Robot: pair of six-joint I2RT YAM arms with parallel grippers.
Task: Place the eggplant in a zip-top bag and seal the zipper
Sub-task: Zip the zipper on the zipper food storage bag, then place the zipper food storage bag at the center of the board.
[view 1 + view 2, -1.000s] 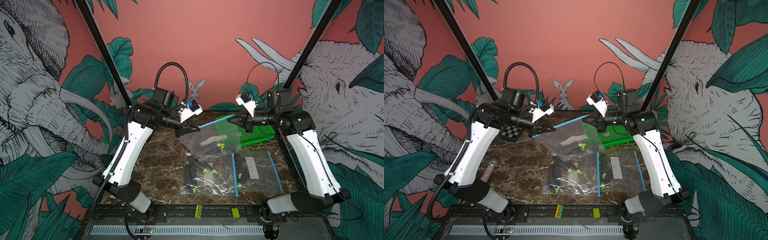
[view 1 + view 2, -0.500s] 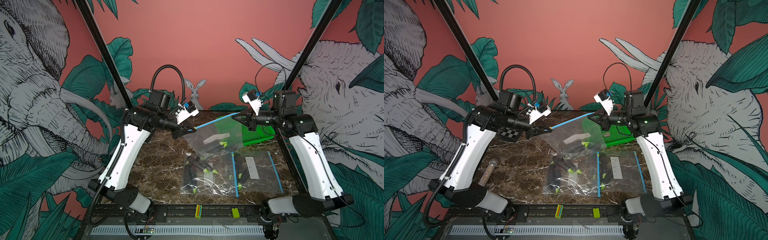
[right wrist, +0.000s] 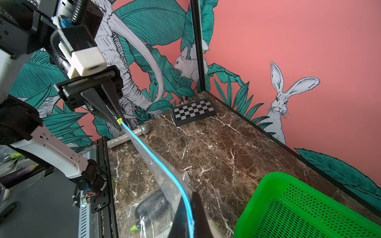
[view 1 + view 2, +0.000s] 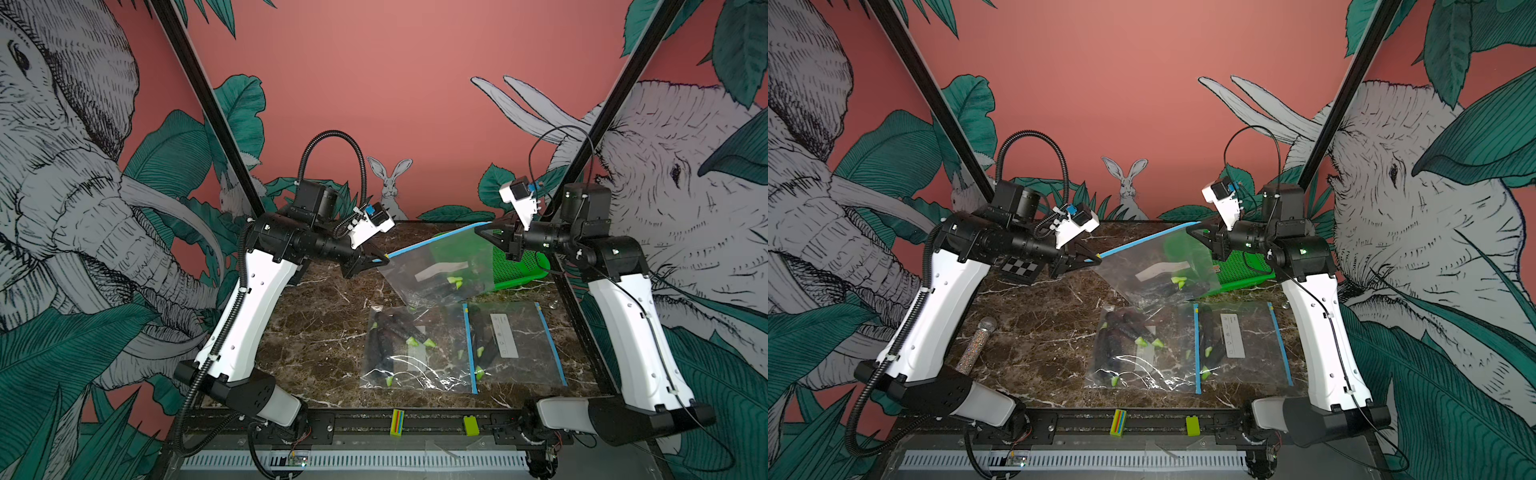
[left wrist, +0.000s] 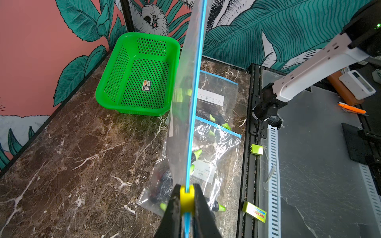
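Note:
A clear zip-top bag [image 4: 436, 270] [image 4: 1154, 266] hangs above the table, its blue zipper [image 3: 156, 160] stretched taut between both grippers. My left gripper [image 4: 384, 259] [image 4: 1096, 259] [image 5: 187, 188] is shut on the yellow slider [image 5: 186, 197] at one end of the zipper. At the other end, my right gripper [image 4: 482, 230] [image 4: 1194, 230] [image 3: 190, 195] is shut on the zipper strip. Dark eggplant [image 4: 440, 286] [image 4: 1163, 284] with green stems lies in the bag's sagging bottom.
Two more bags with eggplants lie flat on the marble table, one in the middle [image 4: 399, 349] and one to its right [image 4: 507, 340]. A green basket [image 4: 515, 266] [image 5: 140, 74] stands at the back right. A glitter microphone [image 4: 976, 345] and a checkerboard [image 3: 193, 111] sit on the left.
The grippers have drawn apart, the right one moving back and right, the left one slightly left. The blue zipper between them now runs straight and taut.

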